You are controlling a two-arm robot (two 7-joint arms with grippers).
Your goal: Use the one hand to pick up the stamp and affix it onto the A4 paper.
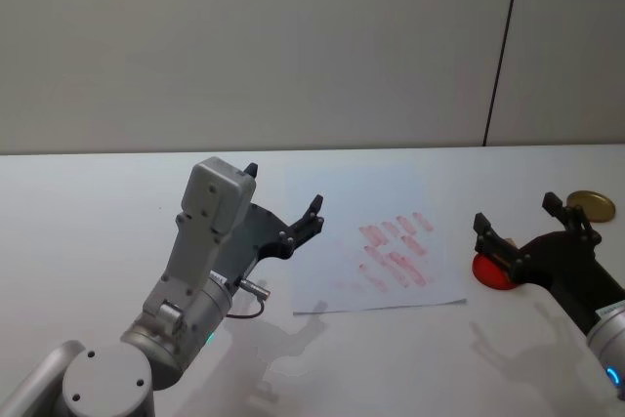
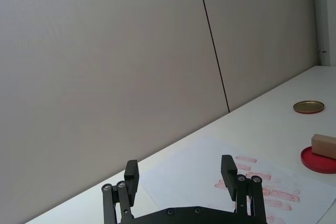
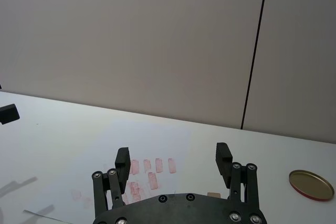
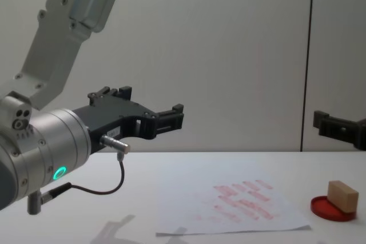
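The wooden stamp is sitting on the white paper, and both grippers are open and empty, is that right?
No. The chest view shows the stamp sitting on the red ink pad, beside the A4 paper. The left gripper and right gripper are open and empty.

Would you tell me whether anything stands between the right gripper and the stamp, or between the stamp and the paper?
Nothing visible. The right gripper hangs open above the stamp, which rests on the red pad; bare table lies between pad and paper. The left gripper hovers by the paper's left edge.
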